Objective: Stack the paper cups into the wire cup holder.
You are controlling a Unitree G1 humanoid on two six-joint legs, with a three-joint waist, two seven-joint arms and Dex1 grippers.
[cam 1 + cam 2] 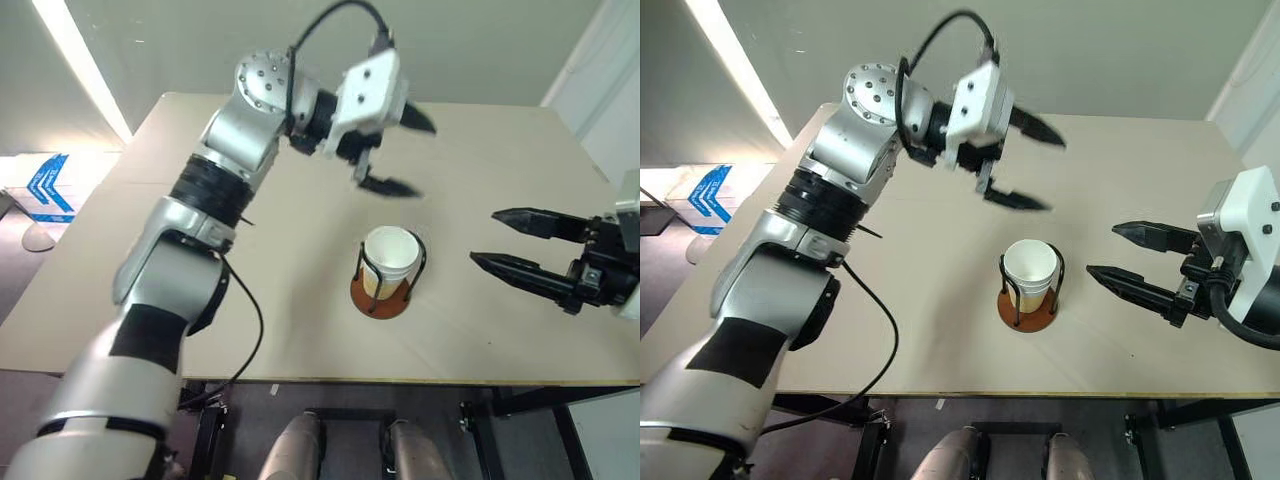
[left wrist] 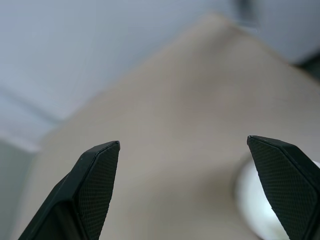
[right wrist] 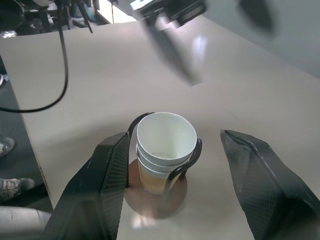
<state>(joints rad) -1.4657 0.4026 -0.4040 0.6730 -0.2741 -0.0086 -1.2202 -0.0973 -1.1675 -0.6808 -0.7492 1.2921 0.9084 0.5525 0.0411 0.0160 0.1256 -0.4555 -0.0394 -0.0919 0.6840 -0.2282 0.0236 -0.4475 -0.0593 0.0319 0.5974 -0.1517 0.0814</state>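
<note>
A nested stack of paper cups [image 1: 390, 255], white inside and pale tan outside, stands upright in the wire cup holder [image 1: 380, 298], whose black loops rise from a reddish-brown disc near the table's middle. My left gripper [image 1: 424, 160] hangs open above and behind the holder, apart from the cups, with nothing between its fingers [image 2: 97, 185]. My right gripper [image 1: 484, 236] stands open to the right of the holder, pointing at it. In the right wrist view the cups [image 3: 165, 145] sit ahead between its fingers [image 3: 107, 175], untouched.
The tan table [image 1: 300, 310] has its front edge close to the holder. A black cable [image 1: 250, 330] hangs from the left arm over the table's front left. A blue arrow mark [image 1: 45, 185] is on a white box at the far left.
</note>
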